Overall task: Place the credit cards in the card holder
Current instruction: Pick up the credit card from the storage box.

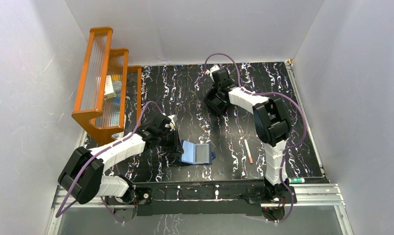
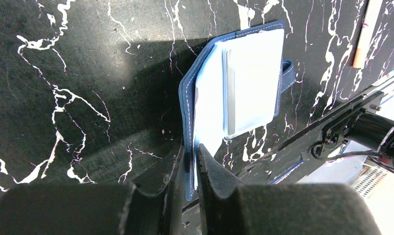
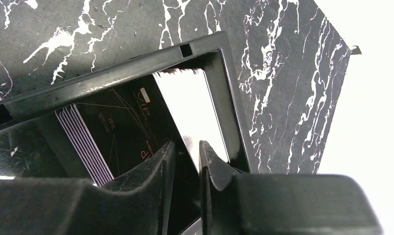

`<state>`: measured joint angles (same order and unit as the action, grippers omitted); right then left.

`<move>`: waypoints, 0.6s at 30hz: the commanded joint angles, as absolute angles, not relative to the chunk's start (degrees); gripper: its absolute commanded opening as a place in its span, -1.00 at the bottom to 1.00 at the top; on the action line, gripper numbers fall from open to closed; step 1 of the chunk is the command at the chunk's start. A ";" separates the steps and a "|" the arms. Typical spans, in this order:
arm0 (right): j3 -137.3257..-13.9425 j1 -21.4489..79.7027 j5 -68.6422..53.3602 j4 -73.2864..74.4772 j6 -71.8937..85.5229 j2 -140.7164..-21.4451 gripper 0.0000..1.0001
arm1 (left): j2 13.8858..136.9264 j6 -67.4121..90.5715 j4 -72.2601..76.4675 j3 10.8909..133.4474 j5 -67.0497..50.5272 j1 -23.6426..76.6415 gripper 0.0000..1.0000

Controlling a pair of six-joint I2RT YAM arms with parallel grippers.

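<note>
1. Table (image 1: 185, 88): black with white veins; it carried everything listed below.
2. Rack (image 1: 99, 83): orange, standing at the far left, well apart from the work.
3. Box (image 3: 224, 88): black and open-topped, set toward the back of the table. My right gripper (image 3: 185, 152) hung over its inner corner with the jaws almost together. I could not tell whether they pinched anything.
4. Wallet (image 1: 197, 153): blue, lying open near the front edge. My left gripper (image 2: 192, 159) was part open around the edge of one flap. A pale panel showed inside, and I could not tell whether it was a card or an empty pocket.
5. Cards (image 3: 197, 107): a stack of several, with dark ones (image 3: 116, 122) printed "VIP" among them, lay in the box. By my judgement, none was clearly stowed, so both the carrying and the slotting remained.
6. Stick (image 1: 248, 151): thin and pale, lying to the right of the wallet; no part of the job.
</note>
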<state>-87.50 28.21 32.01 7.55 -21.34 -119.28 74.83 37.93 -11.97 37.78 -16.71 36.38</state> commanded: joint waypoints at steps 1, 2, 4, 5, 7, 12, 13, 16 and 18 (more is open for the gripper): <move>-87.36 27.92 33.17 3.67 -22.15 -114.63 -0.43 | 73.04 38.16 -11.69 37.44 -18.28 36.04 -0.74; -87.36 27.94 32.91 3.75 -22.14 -114.35 -0.46 | 72.99 38.19 -11.69 37.44 -18.20 36.04 -0.74; -87.28 27.87 32.39 4.18 -21.76 -113.67 -0.50 | 72.95 38.15 -11.58 37.23 -17.84 36.04 -0.73; -87.28 27.88 32.02 4.52 -21.51 -113.38 -0.53 | 73.02 38.22 -11.60 37.11 -17.62 36.04 -0.74; -87.32 27.89 31.52 5.29 -20.76 -112.77 -0.57 | 73.16 38.32 -11.61 36.85 -17.49 36.02 -0.73; -86.84 28.16 28.84 8.07 -18.08 -110.72 -0.76 | 73.48 38.75 -11.16 36.61 -17.78 36.08 -0.73; -86.62 28.26 28.67 8.46 -17.53 -110.35 -0.78 | 73.53 38.81 -11.08 36.64 -17.83 36.04 -0.73; -86.65 28.61 27.35 11.27 -15.22 -109.07 -0.90 | 73.64 39.04 -11.10 36.69 -17.40 36.04 -0.74; -86.66 29.13 26.38 13.54 -13.64 -107.82 -0.99 | 74.14 39.82 -11.16 36.58 -16.98 36.04 -0.75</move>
<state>-86.67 28.40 27.83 10.52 -17.67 -112.49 74.83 38.76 -10.94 36.88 -16.97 36.32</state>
